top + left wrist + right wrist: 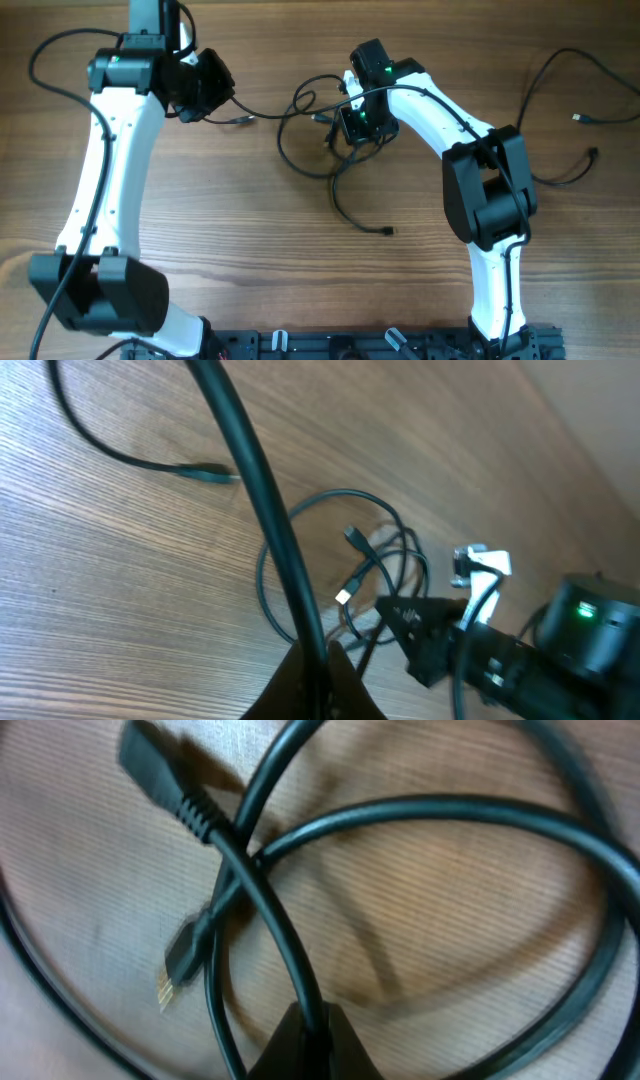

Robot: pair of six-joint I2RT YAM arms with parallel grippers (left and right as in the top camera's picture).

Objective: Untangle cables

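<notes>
The cables [318, 140] are thin black cords looped in a tangle at the table's middle back; one end with a plug [387, 231] trails toward the front. My left gripper [213, 97] sits left of the tangle, shut on a cable strand [262, 510] that runs up and away; another plug [208, 473] lies on the wood. My right gripper [352, 132] is down on the tangle's right side, shut on a cable [290, 960]. Crossing loops and two plugs [180, 960] fill the right wrist view. The tangle [375, 575] also shows in the left wrist view, with the right gripper beside it.
Another black cable [575, 150] with small plugs lies loose at the far right. Thick arm wires run at the back left [45, 60]. The wooden table [250, 250] stretches to the front, with the arm bases along the front edge.
</notes>
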